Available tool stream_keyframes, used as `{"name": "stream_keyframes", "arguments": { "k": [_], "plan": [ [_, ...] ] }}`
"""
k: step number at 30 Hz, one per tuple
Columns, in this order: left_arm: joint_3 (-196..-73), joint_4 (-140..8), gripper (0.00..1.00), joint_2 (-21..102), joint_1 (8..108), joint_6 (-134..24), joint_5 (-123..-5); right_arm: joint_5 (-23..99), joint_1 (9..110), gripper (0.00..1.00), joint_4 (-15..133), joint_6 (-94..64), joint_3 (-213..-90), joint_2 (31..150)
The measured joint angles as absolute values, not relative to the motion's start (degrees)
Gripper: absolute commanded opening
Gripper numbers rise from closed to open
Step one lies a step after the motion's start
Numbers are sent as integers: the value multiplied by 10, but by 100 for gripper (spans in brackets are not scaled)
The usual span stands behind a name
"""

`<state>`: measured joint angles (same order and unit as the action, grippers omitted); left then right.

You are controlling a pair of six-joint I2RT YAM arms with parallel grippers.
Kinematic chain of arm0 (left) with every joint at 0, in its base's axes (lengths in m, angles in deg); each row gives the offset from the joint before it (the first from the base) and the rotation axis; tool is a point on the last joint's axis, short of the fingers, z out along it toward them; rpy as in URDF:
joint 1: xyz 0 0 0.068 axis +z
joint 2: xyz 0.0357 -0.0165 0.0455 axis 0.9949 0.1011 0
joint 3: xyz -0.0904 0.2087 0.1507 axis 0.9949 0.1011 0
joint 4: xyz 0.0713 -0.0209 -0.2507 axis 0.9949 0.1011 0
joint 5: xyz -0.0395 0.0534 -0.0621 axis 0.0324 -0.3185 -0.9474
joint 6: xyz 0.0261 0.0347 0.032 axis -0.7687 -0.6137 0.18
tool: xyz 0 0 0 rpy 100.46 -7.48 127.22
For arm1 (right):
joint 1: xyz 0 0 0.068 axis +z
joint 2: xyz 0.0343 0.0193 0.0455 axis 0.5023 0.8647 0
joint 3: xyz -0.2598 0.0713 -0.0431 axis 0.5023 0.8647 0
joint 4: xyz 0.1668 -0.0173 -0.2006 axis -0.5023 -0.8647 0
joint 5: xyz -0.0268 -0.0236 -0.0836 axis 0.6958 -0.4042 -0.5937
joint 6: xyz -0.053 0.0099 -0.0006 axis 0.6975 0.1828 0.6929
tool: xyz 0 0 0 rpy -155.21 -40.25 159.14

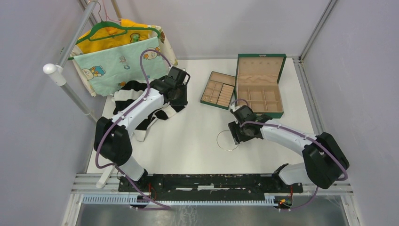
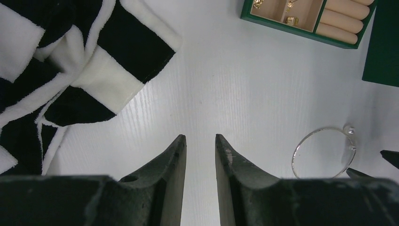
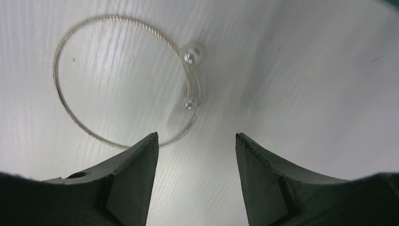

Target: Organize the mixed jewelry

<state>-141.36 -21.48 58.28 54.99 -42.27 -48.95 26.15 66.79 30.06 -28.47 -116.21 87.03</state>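
Hoop (image 3: 117,18) of thin silvery wire, pearl-tipped, lies flat on the white surface (image 1: 188,141), just ahead of my right claw (image 3: 195,135) and off to its left. Its near arc sits by the left fingertip, not between the fingers. That claw stands wide apart and empty. The left claw (image 2: 200,137), narrowly parted and also empty, hangs by the striped cloth (image 2: 70,70), farther off. I'd shift the right one leftward before closing.

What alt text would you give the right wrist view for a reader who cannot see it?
A thin silvery hoop with two pearly beads lies flat on the white table, just beyond the open right gripper. Its two dark fingers frame the bottom of the view, holding nothing.
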Motion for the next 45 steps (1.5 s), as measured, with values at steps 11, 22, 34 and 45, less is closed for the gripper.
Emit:
{"name": "stream_keyframes", "arguments": {
  "k": [11,22,34,45],
  "plan": [
    [-1413,-226,35,583,550,-423,-498,255,668,65,297,-97,-1359,1049],
    [-1398,-226,35,578,550,-422,-497,299,668,33,297,-45,-1368,1100],
    [-1398,-226,35,577,550,-422,-497,253,666,0,294,-220,-1304,1047],
    [-1421,-226,35,595,550,-423,-499,237,644,14,294,-489,-1187,930]
  ]
}}
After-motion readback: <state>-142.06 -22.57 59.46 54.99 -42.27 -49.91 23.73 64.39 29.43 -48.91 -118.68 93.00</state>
